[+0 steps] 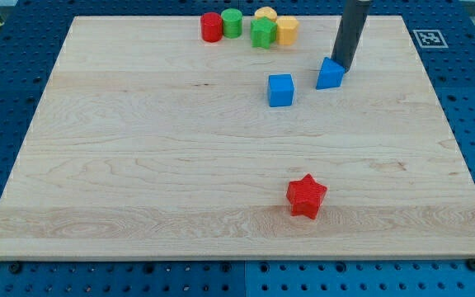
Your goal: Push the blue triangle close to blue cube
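Observation:
The blue triangle (329, 74) lies on the wooden board right of centre near the view's top. The blue cube (280, 90) sits a short way to its left and slightly lower, with a gap between them. My tip (340, 68) stands at the triangle's upper right edge, touching or nearly touching it. The dark rod rises from there out of the view's top.
A cluster sits at the view's top centre: a red cylinder (211, 26), a green cylinder (232, 23), a green block (262, 33), and two yellow blocks (287, 30). A red star (306, 196) lies lower right of centre. The board edge (237, 257) borders blue pegboard.

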Controlling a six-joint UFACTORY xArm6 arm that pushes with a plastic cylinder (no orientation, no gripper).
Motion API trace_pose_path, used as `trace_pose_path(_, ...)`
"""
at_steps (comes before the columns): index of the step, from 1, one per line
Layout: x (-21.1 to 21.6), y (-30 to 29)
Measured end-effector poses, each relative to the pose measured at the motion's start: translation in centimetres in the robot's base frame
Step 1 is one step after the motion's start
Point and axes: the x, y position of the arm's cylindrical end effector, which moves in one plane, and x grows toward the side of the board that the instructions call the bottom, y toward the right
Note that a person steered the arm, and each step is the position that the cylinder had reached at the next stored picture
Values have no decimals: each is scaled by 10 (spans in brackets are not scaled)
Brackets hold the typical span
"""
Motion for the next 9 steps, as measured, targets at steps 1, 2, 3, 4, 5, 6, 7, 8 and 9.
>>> trace_pose_path(1, 9, -14)
trace_pose_path(2, 19, -21)
trace_pose_path(3, 22, -23)
trace_pose_path(4, 30, -23)
trace_pose_path(5, 30, -23)
trace_pose_path(6, 2, -24)
trace_pose_path(7, 3, -32)
trace_pose_path(8, 11, -65)
trace_pose_path(9, 14, -90)
